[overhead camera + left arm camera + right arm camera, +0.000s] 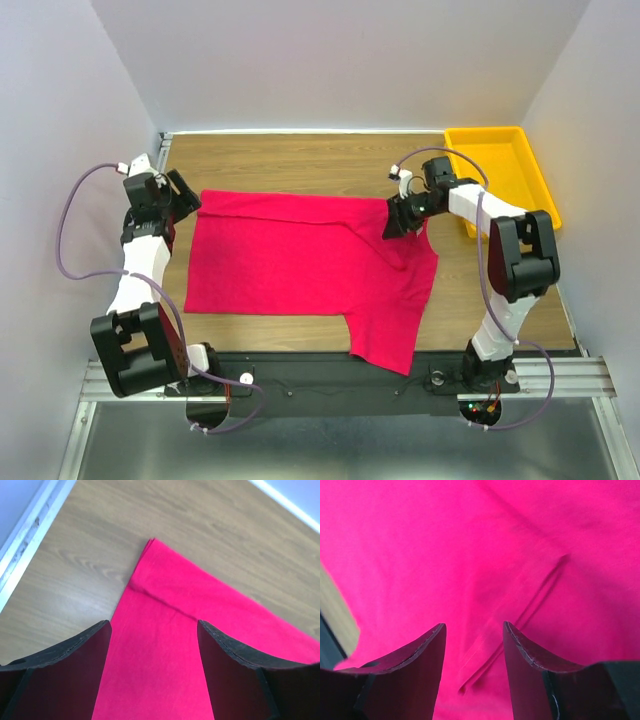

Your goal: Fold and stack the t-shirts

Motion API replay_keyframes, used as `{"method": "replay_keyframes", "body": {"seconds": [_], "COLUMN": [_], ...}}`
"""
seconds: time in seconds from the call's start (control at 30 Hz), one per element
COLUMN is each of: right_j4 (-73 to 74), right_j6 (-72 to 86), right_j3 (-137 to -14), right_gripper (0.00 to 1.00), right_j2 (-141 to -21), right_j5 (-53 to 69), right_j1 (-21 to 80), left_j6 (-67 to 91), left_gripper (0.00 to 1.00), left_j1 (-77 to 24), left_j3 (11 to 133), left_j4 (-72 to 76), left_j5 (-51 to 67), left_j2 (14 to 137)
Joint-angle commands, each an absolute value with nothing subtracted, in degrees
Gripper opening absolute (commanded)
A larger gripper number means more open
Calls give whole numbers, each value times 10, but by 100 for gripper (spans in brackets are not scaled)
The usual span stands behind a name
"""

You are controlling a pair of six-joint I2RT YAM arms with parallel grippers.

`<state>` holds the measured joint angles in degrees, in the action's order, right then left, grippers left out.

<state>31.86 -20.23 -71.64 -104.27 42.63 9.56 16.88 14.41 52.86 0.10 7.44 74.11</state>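
Note:
The crimson-pink t-shirt (300, 260) lies spread on the wooden table, partly folded, with one part hanging toward the near edge. My left gripper (186, 197) stands open at the shirt's far left corner (150, 545), with cloth below its fingers (75, 665) and nothing pinched. My right gripper (397, 222) is half open and closing over the shirt's far right part, above a folded hem (490, 655). Creased cloth (470, 555) fills most of the right wrist view.
A yellow tray (500, 170) stands at the far right corner of the table (300, 160). White walls close in left, right and behind. A metal rail (25, 535) runs along the table's left edge. The arm bases sit on the black near edge.

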Motion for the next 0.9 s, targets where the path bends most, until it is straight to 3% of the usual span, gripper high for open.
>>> {"method": "replay_keyframes", "body": {"seconds": [0.0,0.63,0.87], "right_j4": [274,275,275], "right_j6": [-126,-105,-105], "right_j3": [-805,-863,-867], "right_gripper": [55,50,39], "right_j2": [-1085,-1179,-1187], "right_j5": [378,313,319], "right_j1": [99,120,125], "left_j6": [137,135,137], "left_gripper": [81,81,81], "left_j1": [147,147,147], "left_j3": [501,475,472], "left_j4": [4,7,9], "left_j5": [81,85,86], "left_j2": [694,670,666]}}
